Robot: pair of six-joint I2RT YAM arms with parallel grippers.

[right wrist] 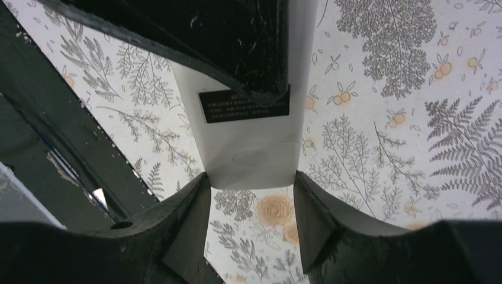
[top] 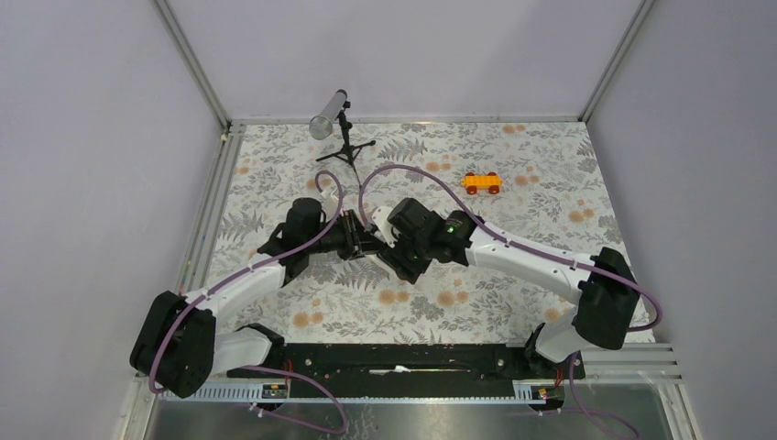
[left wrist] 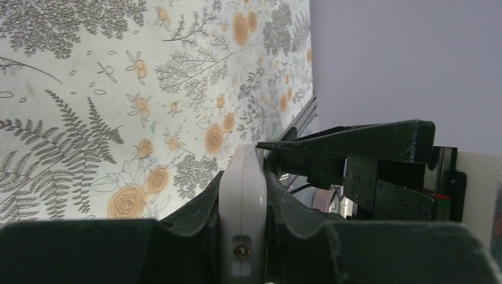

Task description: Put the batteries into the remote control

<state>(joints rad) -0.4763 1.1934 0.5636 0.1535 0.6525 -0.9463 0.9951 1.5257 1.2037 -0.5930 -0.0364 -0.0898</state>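
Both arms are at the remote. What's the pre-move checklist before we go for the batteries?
1. Left gripper clamped on remote: ok, it squeezes both faces.
2. Right gripper grip: cannot tell. Its fingers flank the remote's end, but contact is unclear.
3. Battery bay open: not ok. The white back shows a label and no opening.
4. Batteries located: cannot tell, none in any view.
5. Car clear of the grippers: ok, well apart.

Grey ferns and orange blooms pattern the desk (top: 541, 275); the remote control (right wrist: 254, 148) is white, its label (right wrist: 244, 105) black.
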